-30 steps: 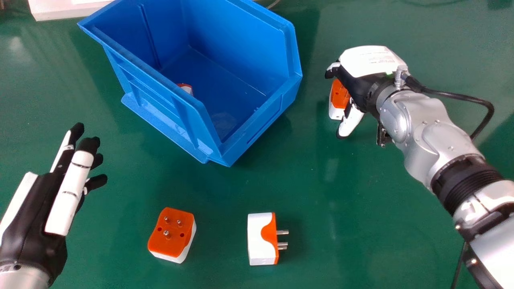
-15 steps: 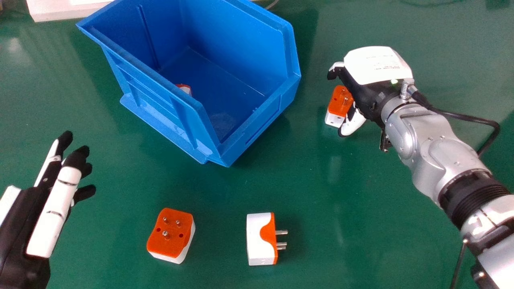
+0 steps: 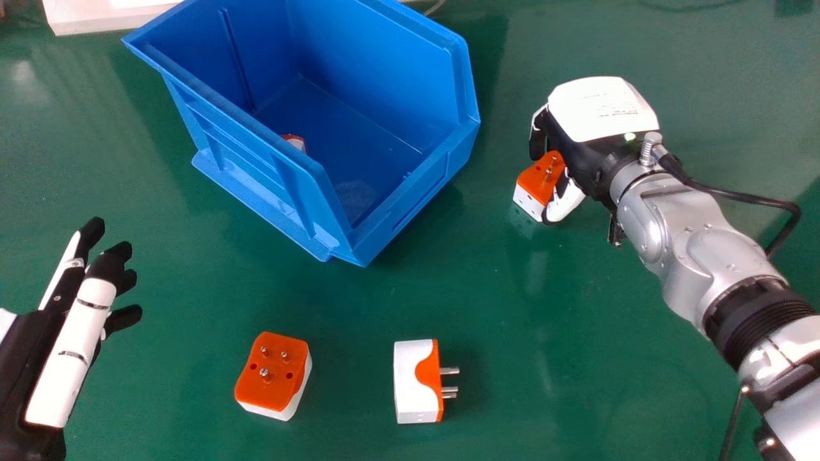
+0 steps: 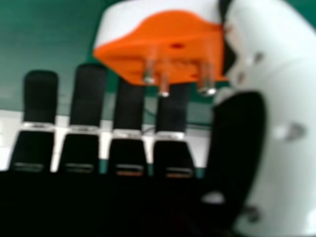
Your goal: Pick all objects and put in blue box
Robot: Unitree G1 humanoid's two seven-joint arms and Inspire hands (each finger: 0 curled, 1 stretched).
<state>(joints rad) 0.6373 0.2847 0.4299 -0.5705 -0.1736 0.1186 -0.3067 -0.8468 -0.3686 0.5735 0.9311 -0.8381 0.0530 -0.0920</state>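
The far-right adapter (image 3: 533,186) is now turned and shifted nearer on the right of the blue box (image 3: 413,192), pinched between the thumb and more tightly bent fingers of the right hand (image 3: 586,150). The left hand (image 3: 72,346), fingers extended, is withdrawn toward the near left. Transfer appears imminent; grip security should be confirmed before lifting.
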